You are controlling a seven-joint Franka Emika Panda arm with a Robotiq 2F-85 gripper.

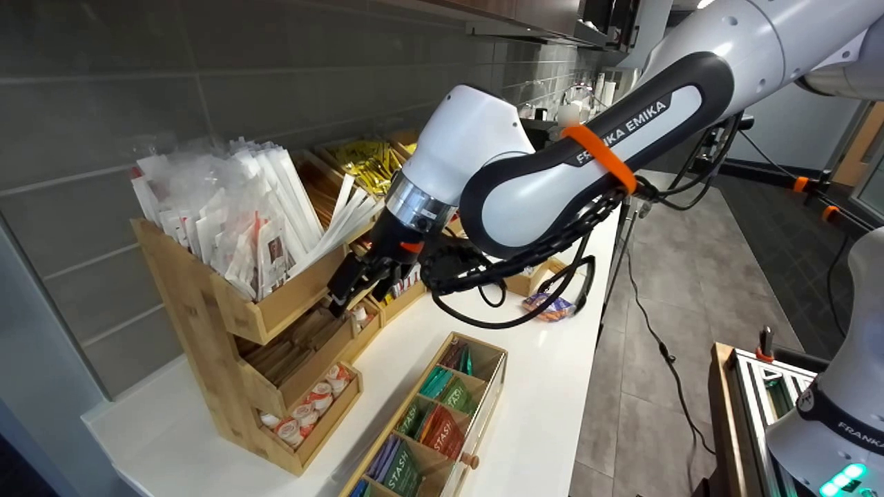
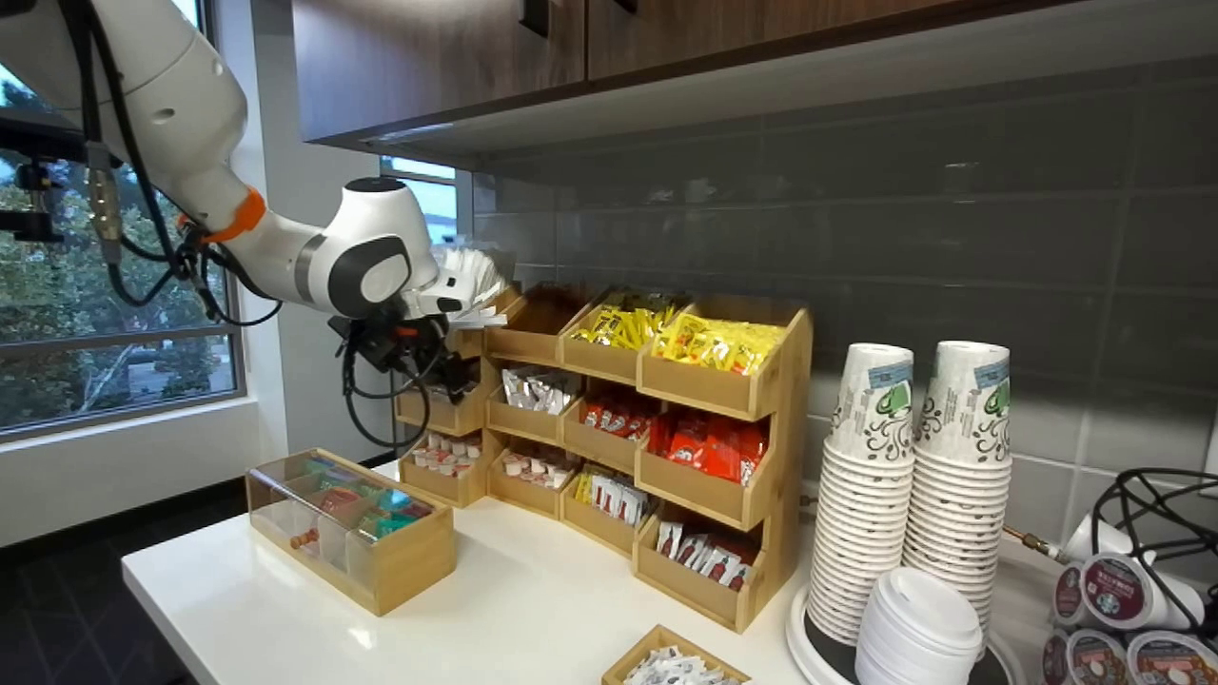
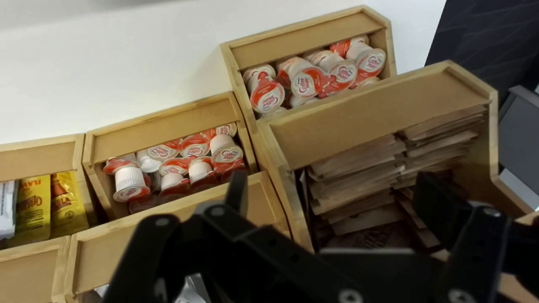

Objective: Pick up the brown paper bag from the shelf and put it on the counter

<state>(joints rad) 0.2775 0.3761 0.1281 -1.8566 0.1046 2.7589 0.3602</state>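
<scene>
At one end of the shelf [image 1: 202, 342], middle tier, flat brown paper bags [image 3: 358, 176] lie in two stacks, edges parallel to the front of their bin [image 3: 374, 115]; the gripper [image 3: 337, 194] gapes wide nearby.

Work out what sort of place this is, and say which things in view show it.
Likely a workplace coffee station or break room: stacked paper cups, Coffee-mate creamers and Stash packets, probably tea, are set out along a white counter.

Daylight fills the window [image 2: 86, 376], glare spots the counter [image 2: 523, 580]; the wrist view blurs the tool [image 3: 337, 201].
</scene>
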